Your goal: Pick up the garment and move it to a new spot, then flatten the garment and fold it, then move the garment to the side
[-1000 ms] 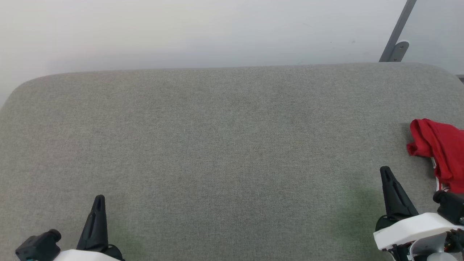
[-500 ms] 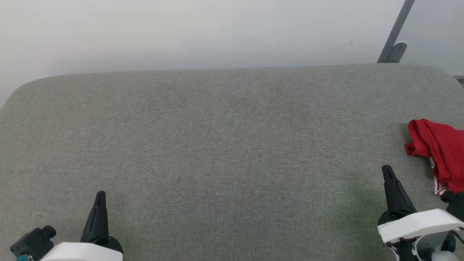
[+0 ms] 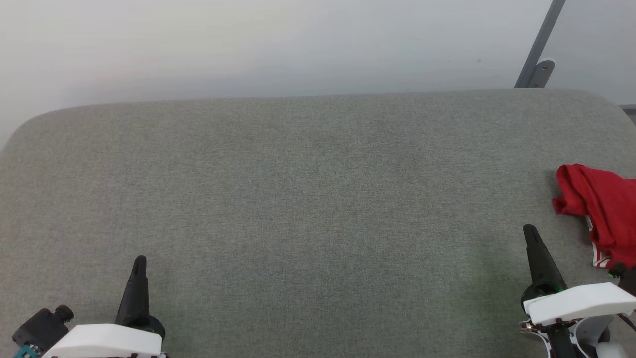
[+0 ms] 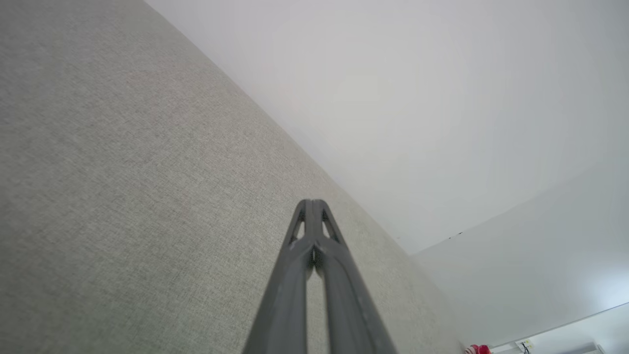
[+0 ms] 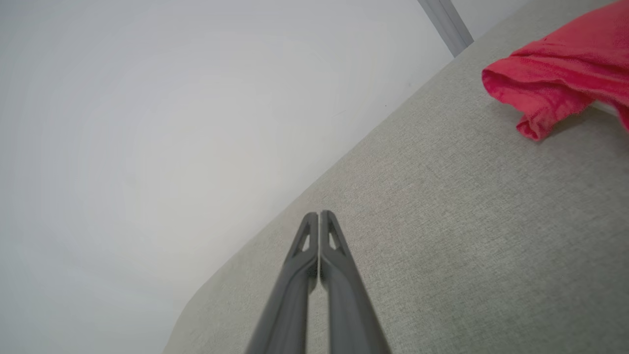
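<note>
The left gripper (image 4: 312,202) has its two long dark fingers pressed tight together, tips touching, and nothing is between them; the right gripper (image 5: 318,214) is the same, squeezed closed and holding nothing; in the head view the left one sits low on the left and the right one sits low on the right, and both point away from the robot over the big grey cloth table (image 3: 318,199); whether they touch the cloth, I cannot tell; the garment (image 3: 603,214) is a red bunched-up heap lying on the table at the far right, near the right gripper and a bit past its tip, but not touching it; part of the heap runs off the edge of the picture; a little red-and-white striped edge peeks out at its near side; the left gripper is well apart from it; behind the table is a pale wall (image 3: 248,44); a slanted grey metal post (image 3: 539,47) stands at the far right corner.
</note>
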